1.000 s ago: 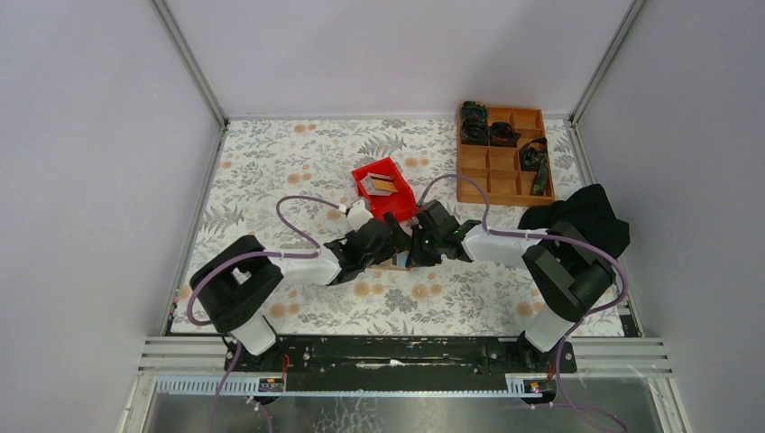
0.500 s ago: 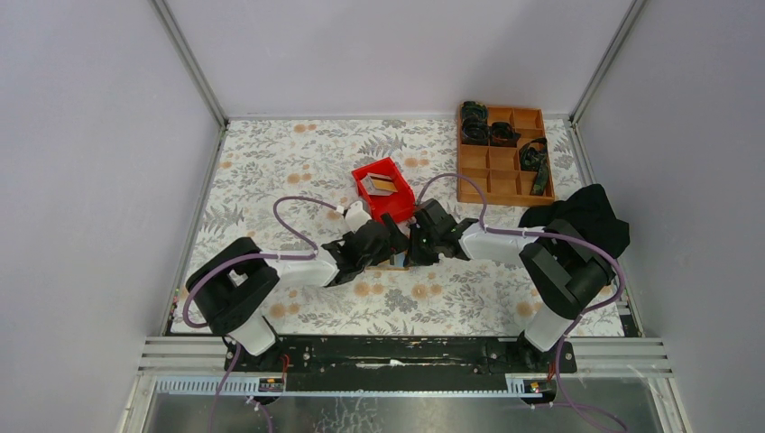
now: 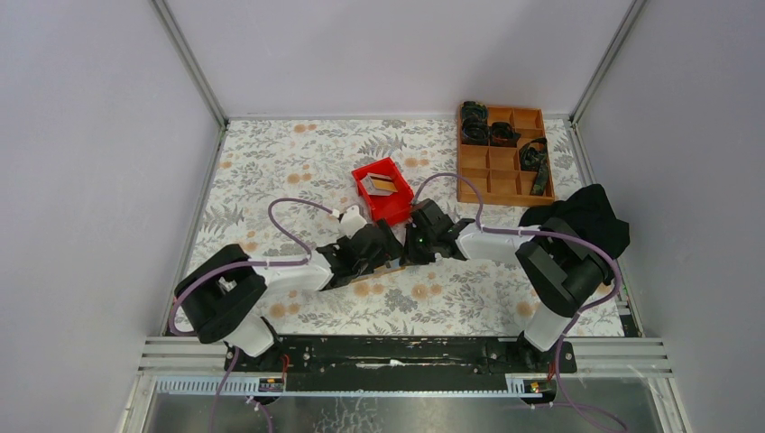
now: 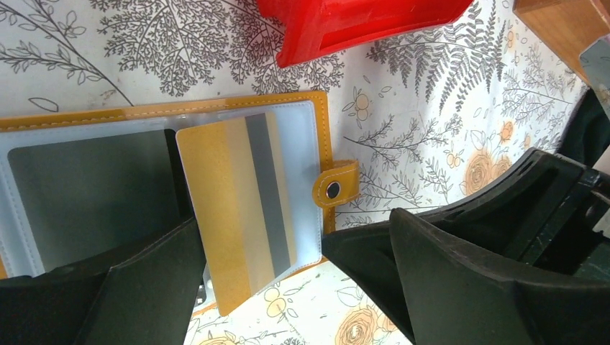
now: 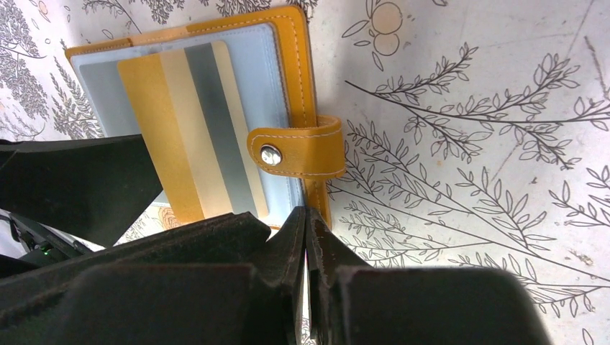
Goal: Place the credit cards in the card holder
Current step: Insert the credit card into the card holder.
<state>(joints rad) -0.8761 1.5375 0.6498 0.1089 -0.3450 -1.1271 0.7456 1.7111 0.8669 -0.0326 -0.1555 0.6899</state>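
one credit card (image 4: 237, 208) stuck out of the card holder (image 4: 144, 115); we judged a push next, left gripper (image 4: 288, 244) spread, right gripper (image 5: 307, 215) closed.

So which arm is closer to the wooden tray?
Right. The right arm stretches out just in front of the wooden tray; the left arm lies farther left, in front of the red bin.

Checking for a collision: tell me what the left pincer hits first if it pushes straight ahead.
The gold striped card on the card holder, just ahead of the left pincer; height unclear.
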